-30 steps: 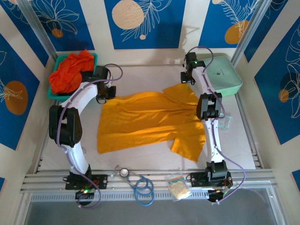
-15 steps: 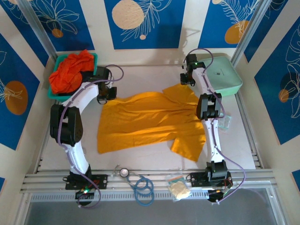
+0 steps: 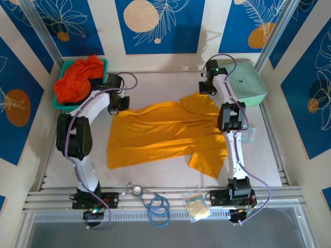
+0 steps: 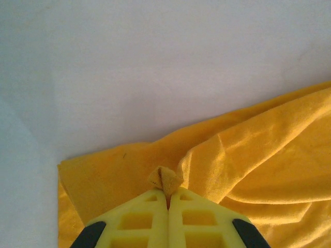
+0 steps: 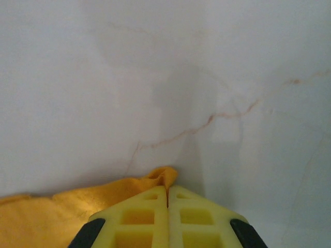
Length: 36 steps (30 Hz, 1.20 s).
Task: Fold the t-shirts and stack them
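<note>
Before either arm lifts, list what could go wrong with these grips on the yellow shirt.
1. The left gripper pinches just a small nub of the yellow t-shirt at its fingertips; it may slip out when lifted.
2. The right gripper holds an equally thin edge, so the same risk applies.
3. That gripper works close beside the mint-green case; a wide swing might bump it.

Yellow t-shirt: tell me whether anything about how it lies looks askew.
The yellow t-shirt lies spread but skewed: its near right part juts out past the rest, and folds bunch by the left gripper. That one and the right gripper each pinch its far edge. Nothing looks damaged.
</note>
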### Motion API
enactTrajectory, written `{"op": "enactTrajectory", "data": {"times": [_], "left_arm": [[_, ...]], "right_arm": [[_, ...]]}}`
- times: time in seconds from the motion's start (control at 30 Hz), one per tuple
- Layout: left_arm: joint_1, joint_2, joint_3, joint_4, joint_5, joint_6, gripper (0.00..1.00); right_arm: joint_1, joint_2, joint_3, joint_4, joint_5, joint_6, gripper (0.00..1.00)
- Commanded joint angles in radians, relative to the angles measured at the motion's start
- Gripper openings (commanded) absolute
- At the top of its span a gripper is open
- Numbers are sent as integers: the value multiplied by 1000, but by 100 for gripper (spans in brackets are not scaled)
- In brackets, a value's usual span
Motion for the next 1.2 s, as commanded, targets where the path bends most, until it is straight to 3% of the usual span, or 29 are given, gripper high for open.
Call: {"op": "enactTrajectory", "data": {"times": [0.0, 0.3, 0.57, 0.83, 1.17], "left_arm": [[-12, -22, 89, -31, 19, -9, 0], [-12, -176, 354, -214, -10, -7, 0], [-12, -367, 485, -389, -15, -18, 0], [-8, -562, 631, -507, -65, -8, 0], [-9, -941, 618, -441, -106, 11, 0]], "right_arm": [[2, -149, -19, -77, -37, 37, 0], [14, -685, -351, 37, -44, 91, 0], [49, -1189, -593, 128, -38, 51, 0], [79, -1478, -456, 37, -21, 39, 0], [79, -1661, -158, -90, -116, 122, 0]]}}
